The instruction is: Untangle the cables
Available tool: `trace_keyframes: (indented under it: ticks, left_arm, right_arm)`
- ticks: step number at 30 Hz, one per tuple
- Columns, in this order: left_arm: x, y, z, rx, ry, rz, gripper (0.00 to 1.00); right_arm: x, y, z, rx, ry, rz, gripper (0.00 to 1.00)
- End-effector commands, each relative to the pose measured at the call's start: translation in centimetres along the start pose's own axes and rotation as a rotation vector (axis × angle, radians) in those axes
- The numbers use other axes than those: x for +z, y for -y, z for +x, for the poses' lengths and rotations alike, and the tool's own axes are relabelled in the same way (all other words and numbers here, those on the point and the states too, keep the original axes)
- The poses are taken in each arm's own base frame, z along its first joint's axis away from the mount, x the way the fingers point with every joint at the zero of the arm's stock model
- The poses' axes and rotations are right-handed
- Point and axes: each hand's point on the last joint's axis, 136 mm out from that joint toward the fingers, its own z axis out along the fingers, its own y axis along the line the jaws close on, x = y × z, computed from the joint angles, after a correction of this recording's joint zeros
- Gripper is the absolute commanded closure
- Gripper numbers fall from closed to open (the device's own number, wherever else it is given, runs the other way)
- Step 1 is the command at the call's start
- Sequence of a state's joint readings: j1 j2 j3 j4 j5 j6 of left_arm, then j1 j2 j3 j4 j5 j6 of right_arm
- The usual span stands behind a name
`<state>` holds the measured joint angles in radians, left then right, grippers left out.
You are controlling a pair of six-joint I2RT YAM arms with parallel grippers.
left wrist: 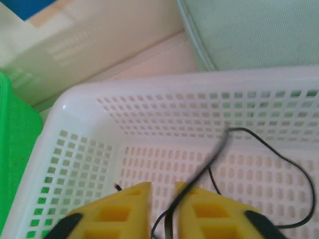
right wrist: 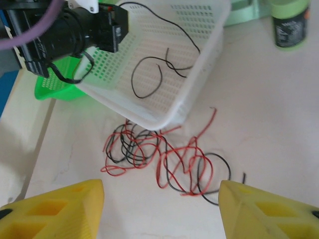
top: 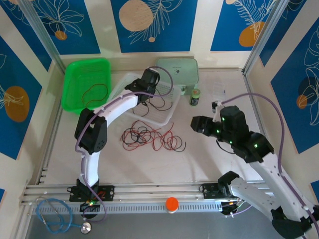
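left gripper [left wrist: 163, 186] above white basket [left wrist: 149, 82], fingers slightly apart, black cable [left wrist: 206, 164] running through gap, unclamped, looping over basket floor. right gripper [right wrist: 162, 185] spread wide, hovering above red-and-black cable tangle [right wrist: 164, 159] on table [right wrist: 279, 124], just beside basket.

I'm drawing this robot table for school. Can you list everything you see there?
tangled cables: one pile, red and black, middle of the table
white basket: one, white, behind the pile
black cable: one, black, inside the white basket
green basket: one, bright green, back left
red cable: one loop, red, inside the green basket
pale green box: one, at the back
small bottle: one, green, right of the white basket
orange cap: one, near edge
stethoscope: one, light blue, near left corner
left hand: yellow fingers, slightly open, over the white basket
right hand: yellow fingers, wide open, above the pile
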<state>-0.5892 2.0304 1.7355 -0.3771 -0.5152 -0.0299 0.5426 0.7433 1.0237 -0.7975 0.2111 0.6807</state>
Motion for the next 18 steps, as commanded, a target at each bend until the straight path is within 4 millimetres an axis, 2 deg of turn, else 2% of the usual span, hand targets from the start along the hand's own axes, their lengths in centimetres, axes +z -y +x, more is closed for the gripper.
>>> trace_keyframes:
  ticks: [1,5,9,14,18]
  left_arm:
    - [0.9,-1.6,2.7,-0.108,-0.099,-0.023,0.73]
    - [1.2,-2.1,4.3,-0.205,-0.167,0.004,0.64]
    - [0.3,-2.3,3.9,-0.240,-0.160,0.039,0.55]
    - [-2.9,-2.8,1.4,-0.271,-0.091,0.103,0.39]
    - [-6.7,-3.3,-0.4,-0.293,-0.026,0.167,0.32]
  right_arm:
    - [-0.5,2.7,2.2,0.040,-0.047,0.096,0.37]
    - [-0.3,3.5,3.1,0.067,-0.064,0.108,0.37]
    - [0.6,4.4,5.0,0.123,-0.124,0.130,0.37]
    - [2.4,5.9,9.0,0.231,-0.251,0.172,0.41]
    - [4.3,6.2,12.2,0.264,-0.343,0.187,0.43]
